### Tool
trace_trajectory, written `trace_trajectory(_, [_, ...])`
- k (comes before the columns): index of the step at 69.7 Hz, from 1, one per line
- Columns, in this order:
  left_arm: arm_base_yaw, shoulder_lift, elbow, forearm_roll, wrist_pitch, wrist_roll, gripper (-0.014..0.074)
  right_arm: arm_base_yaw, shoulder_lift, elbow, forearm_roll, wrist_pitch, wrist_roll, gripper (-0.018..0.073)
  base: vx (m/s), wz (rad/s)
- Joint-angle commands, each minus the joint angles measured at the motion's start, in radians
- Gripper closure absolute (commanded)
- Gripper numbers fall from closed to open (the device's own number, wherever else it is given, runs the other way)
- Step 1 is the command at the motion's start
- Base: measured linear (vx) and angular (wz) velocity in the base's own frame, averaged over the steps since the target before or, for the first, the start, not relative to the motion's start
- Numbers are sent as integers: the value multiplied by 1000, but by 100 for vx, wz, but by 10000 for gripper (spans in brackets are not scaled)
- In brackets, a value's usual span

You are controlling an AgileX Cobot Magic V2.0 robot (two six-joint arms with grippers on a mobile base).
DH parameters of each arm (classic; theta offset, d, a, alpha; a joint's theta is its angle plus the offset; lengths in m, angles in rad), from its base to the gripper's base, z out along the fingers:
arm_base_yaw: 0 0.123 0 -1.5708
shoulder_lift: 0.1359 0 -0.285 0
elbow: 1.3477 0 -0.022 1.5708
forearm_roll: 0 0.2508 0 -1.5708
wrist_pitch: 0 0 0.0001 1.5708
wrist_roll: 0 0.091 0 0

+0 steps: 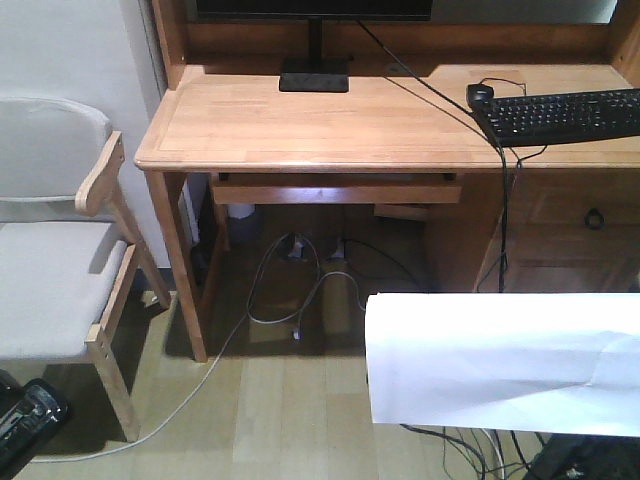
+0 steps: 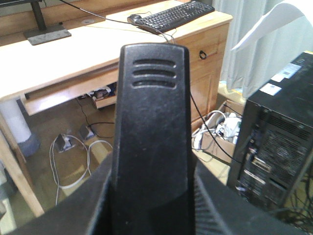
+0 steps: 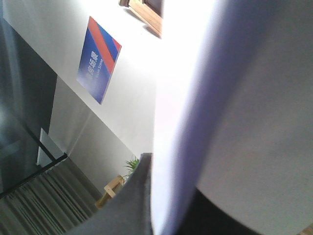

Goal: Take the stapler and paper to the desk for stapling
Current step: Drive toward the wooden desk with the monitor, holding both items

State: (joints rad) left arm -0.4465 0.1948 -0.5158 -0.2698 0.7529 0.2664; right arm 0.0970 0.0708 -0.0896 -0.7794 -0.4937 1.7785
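Observation:
The black stapler stands lengthwise between the fingers of my left gripper, which is shut on it, and it fills the middle of the left wrist view. In the front view that gripper shows only as a dark shape at the bottom left corner, below the desk. The white paper hangs in the air at the lower right, in front of the desk and lower than its top. My right gripper is shut on the paper's edge. The paper also shows at the top right of the left wrist view.
On the desk are a monitor stand, a black keyboard and a mouse. A cushioned wooden chair stands to the left. Cables lie on the floor under the desk. A black computer tower stands on the right.

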Motion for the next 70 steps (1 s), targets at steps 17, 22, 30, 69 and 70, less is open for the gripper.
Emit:
trace_trajectory(17, [-6, 9, -28, -24, -109, -3, 603, 3, 12, -30, 13, -44, -1, 564, 18, -5])
trace_trajectory(22, [-6, 9, -28, -24, -109, -3, 603, 3, 12, -30, 13, -44, -1, 564, 18, -5])
trace_trajectory(30, [-6, 9, -28, -24, -109, -3, 603, 3, 12, -30, 13, -44, -1, 564, 18, -5])
trace_trajectory(69, [-6, 9, -28, -24, -109, -3, 603, 3, 12, -30, 13, -44, -1, 564, 18, -5])
trace_trajectory(70, [-6, 9, -28, -24, -109, -3, 603, 3, 12, -30, 13, -44, -1, 564, 17, -2])
